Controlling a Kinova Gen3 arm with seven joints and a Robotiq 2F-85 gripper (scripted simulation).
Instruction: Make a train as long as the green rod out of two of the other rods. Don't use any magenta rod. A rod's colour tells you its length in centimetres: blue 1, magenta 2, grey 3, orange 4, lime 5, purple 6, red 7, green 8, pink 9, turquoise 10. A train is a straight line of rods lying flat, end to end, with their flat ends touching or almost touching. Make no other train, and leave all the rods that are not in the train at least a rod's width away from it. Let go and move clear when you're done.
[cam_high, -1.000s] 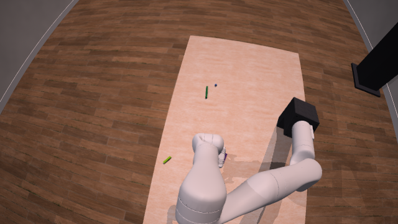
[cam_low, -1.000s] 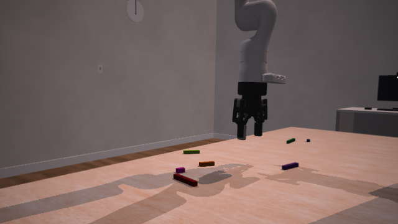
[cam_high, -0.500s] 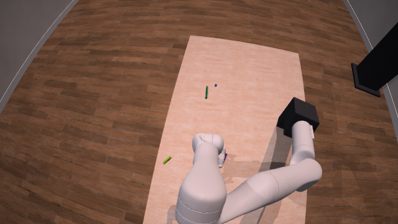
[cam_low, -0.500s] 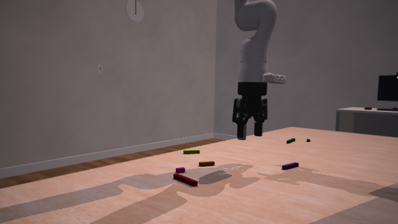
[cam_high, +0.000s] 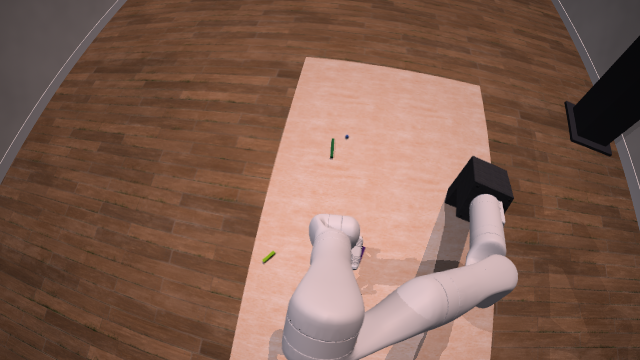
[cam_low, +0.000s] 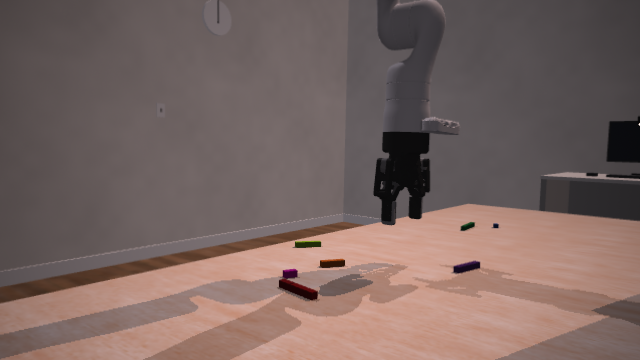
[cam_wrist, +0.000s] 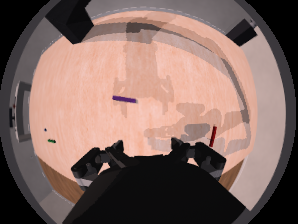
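My gripper (cam_low: 400, 216) hangs open and empty well above the table, fingers pointing down; its fingers also show in the wrist view (cam_wrist: 147, 152). The green rod (cam_high: 332, 148) lies far up the table with the small blue rod (cam_high: 346, 136) beside it, both apart; they show in the side view as the green rod (cam_low: 467, 226) and the blue rod (cam_low: 495, 225). The purple rod (cam_low: 466, 266) lies flat to the right, also in the wrist view (cam_wrist: 124, 99). The red rod (cam_low: 298, 289), the magenta rod (cam_low: 290, 273), the orange rod (cam_low: 332, 262) and the lime rod (cam_low: 307, 244) lie spread at the left, none touching.
The arm (cam_high: 330, 300) hides the near rods in the overhead view; only the lime rod (cam_high: 268, 257) near the table's left edge and part of the purple rod show. The black arm base (cam_high: 480, 186) stands at the right edge. A desk with a monitor (cam_low: 622, 142) stands far behind.
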